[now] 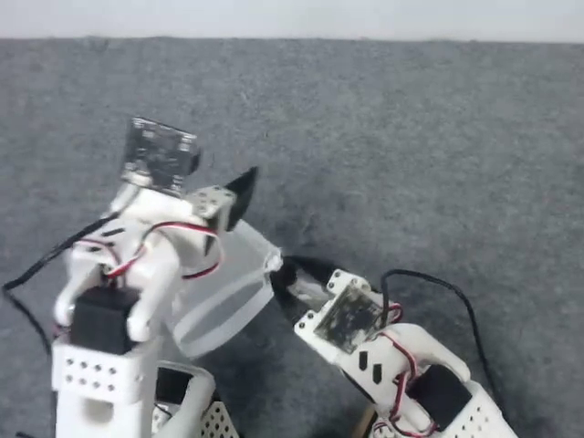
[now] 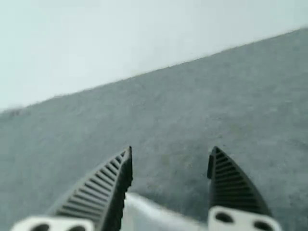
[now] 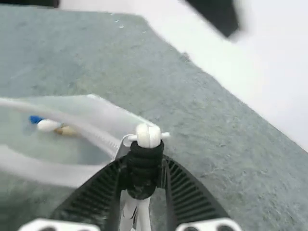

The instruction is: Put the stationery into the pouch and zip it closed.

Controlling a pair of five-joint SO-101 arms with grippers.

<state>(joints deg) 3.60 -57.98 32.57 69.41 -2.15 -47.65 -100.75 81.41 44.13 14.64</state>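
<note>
Fingers of the right gripper are clamped on the black zipper pull at the end of the clear pouch, lower centre in my high view. I see stationery inside. Left gripper stands parted, with the pouch edge low between its fingers.
</note>
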